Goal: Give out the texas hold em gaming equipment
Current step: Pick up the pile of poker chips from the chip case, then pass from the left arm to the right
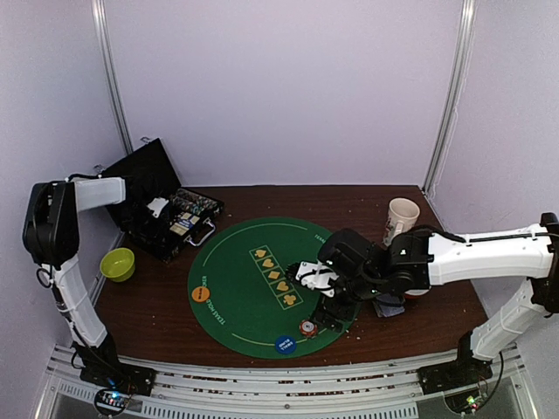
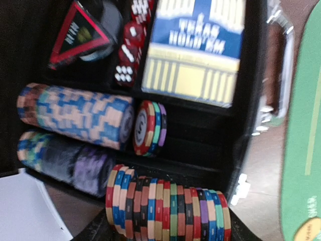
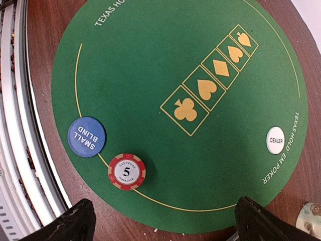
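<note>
My right claw (image 3: 168,223) hangs wide over the round green felt mat (image 3: 150,65), already bearing a red-and-white chip stack (image 3: 127,171), blue small-blind disc (image 3: 86,136) and white dealer disc (image 3: 275,140). Farther off, my left claw (image 1: 159,209) seems clamped on a multicoloured chip row (image 2: 165,211) at the black case (image 2: 200,150); most chips wait there.

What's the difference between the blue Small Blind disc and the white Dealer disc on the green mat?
The round blue SMALL BLIND disc has white lettering; the round white DEALER disc has dark lettering. The blue disc looks larger than the white one. The blue disc lies beside a red-and-white chip marked 5; the white disc lies alone. Both lie flat, words up, on the round green felt mat.
</note>
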Controlling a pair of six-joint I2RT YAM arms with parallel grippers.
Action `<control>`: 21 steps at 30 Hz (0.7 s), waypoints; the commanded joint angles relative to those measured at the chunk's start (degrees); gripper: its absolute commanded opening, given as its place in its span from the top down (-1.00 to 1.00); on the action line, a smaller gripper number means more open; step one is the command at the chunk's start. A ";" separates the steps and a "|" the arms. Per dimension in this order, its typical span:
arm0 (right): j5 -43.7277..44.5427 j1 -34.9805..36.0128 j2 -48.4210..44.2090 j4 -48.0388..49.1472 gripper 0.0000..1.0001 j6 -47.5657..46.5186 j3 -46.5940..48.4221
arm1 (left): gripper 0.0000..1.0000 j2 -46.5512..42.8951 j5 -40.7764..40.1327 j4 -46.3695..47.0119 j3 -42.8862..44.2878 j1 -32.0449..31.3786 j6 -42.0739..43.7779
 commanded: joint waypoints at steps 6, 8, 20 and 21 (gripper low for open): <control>1.31 -0.17 -1.45 -0.56 -1.00 -0.50 4.71 | 1.00 -17.67 11.24 3.41 -2.73 -2.73 -8.02; 1.98 -0.19 -1.59 -0.11 -1.00 -0.43 6.23 | 1.00 -20.66 17.34 5.33 -5.27 -8.02 -11.55; 2.42 -0.52 7.86 2.54 -1.00 -3.46 18.73 | 1.00 -21.48 46.87 60.52 -33.25 -26.34 -57.53; 1.15 -0.79 9.77 2.81 -1.00 -4.20 19.51 | 1.00 -19.89 47.40 63.43 -33.95 -26.68 -59.15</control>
